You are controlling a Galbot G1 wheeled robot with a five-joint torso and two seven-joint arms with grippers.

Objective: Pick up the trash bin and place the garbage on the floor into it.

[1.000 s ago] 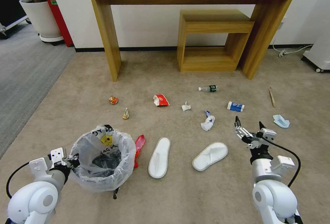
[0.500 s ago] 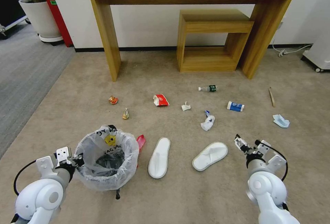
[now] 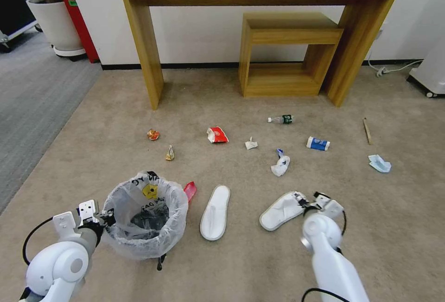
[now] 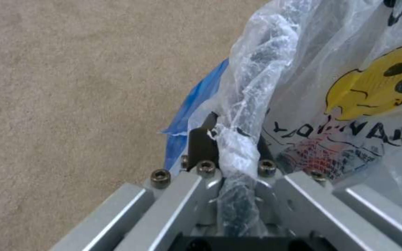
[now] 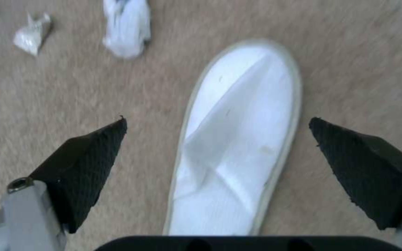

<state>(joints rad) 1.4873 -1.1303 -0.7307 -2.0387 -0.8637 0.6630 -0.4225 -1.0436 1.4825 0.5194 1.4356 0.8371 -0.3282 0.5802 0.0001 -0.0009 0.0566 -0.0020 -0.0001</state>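
A small round trash bin [image 3: 144,221], lined with a crinkly translucent bag bearing black writing and a yellow smiley mark, is held upright at about 7 o'clock in the head view, low over the beige floor [image 3: 241,265]. Its rim, bag and all, is clamped between the closed fingers of the left gripper [image 4: 231,139], as is seen from the left wrist. Dark crumpled material is seen at the bottom of the bin through the bag; what it is cannot be told. A red plastic bag [image 3: 189,189] is partly hidden behind the bin at its 2 o'clock side.

The right gripper [image 5: 220,157] is poised over the right slipper [image 3: 282,210], its two black fingertips [image 5: 89,164] spread wide to either side of the sole and not touching it. That slipper is laid with its long axis from 8 o'clock to 2 o'clock in the head view. The left slipper [image 3: 215,212] is laid nearly straight, from 6 to 12 o'clock, between the bin and the right slipper.

Farther out, the rest of the garbage is scattered across the floor: a white crumpled bag [image 3: 280,164], a paper scrap [image 3: 251,144], a red wrapper [image 3: 217,135], two small wrappers [image 3: 153,134], a green-labelled bottle [image 3: 281,119] lying crosswise, a blue-white carton [image 3: 318,144], a blue mask [image 3: 379,163] and a wooden stick [image 3: 366,131] pointing toward 12 o'clock.
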